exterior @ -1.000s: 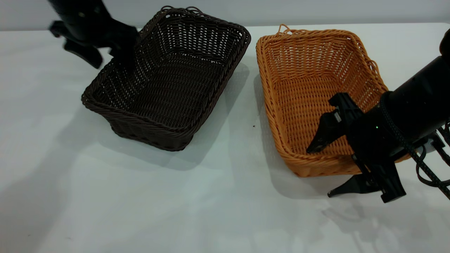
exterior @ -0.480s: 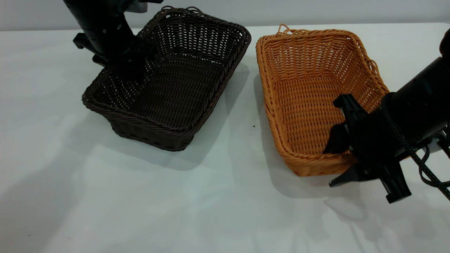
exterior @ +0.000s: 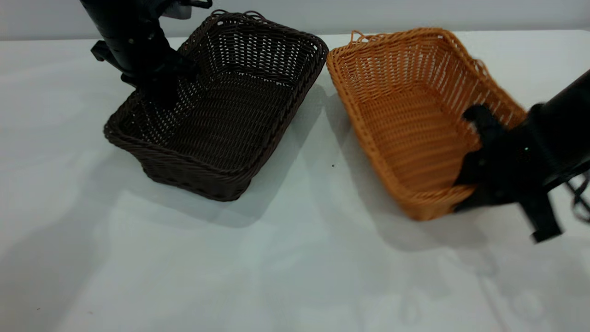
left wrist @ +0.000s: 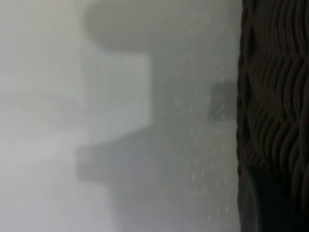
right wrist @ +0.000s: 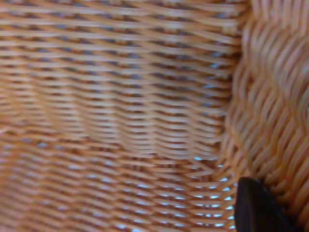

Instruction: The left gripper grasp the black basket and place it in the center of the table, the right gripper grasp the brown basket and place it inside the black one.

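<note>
The black basket [exterior: 230, 110] sits on the white table [exterior: 276, 276] at the back left. My left gripper [exterior: 161, 90] stands over the basket's left long rim, one finger inside and one outside, shut on it. In the left wrist view the dark braided rim [left wrist: 275, 96] runs beside a dark finger [left wrist: 270, 203]. The brown basket [exterior: 405, 115] is turned, its near right end swung to the right. My right gripper [exterior: 465, 191] is shut on that end's rim. The right wrist view is filled by the orange weave [right wrist: 120, 96], with one black fingertip [right wrist: 256, 208] against the braided rim.
The two baskets nearly touch at their far corners. A tiny dark speck [exterior: 333, 165] lies on the table between them. The front half of the table is bare white surface. The right arm's cables [exterior: 581, 198] hang at the far right edge.
My right gripper closed on the brown basket's near end and swung it right, turning the basket. The black basket shifted slightly left under my left gripper.
</note>
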`<action>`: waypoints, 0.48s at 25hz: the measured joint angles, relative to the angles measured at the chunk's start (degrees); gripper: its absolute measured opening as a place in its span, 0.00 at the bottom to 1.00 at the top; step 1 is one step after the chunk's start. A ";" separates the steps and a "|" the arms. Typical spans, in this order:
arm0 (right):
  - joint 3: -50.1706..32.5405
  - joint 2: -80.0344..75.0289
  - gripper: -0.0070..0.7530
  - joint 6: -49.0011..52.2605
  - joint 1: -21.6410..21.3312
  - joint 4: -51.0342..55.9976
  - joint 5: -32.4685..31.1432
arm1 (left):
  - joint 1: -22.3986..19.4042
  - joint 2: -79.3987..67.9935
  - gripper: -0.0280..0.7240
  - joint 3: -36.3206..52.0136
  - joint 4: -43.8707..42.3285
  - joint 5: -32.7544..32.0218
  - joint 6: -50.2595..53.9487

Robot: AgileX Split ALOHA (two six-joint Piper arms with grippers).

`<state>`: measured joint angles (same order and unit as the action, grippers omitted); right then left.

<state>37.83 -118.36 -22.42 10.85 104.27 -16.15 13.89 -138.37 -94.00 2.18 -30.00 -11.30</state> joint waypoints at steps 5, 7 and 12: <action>0.00 6.12 0.09 -6.73 -9.74 -7.08 -3.73 | 0.33 0.00 0.13 -0.18 -0.49 -2.30 -7.08; 0.77 8.30 0.09 -7.05 -13.98 -13.27 -7.07 | 0.95 0.00 0.13 -0.18 -0.49 -2.43 -9.78; 7.99 9.98 0.09 -3.69 -22.62 -31.98 -22.27 | 4.96 0.04 0.13 -0.25 -0.49 -0.94 -21.77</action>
<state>45.82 -108.38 -26.11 -11.76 72.30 -38.42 18.85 -138.33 -94.25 1.69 -30.95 -33.08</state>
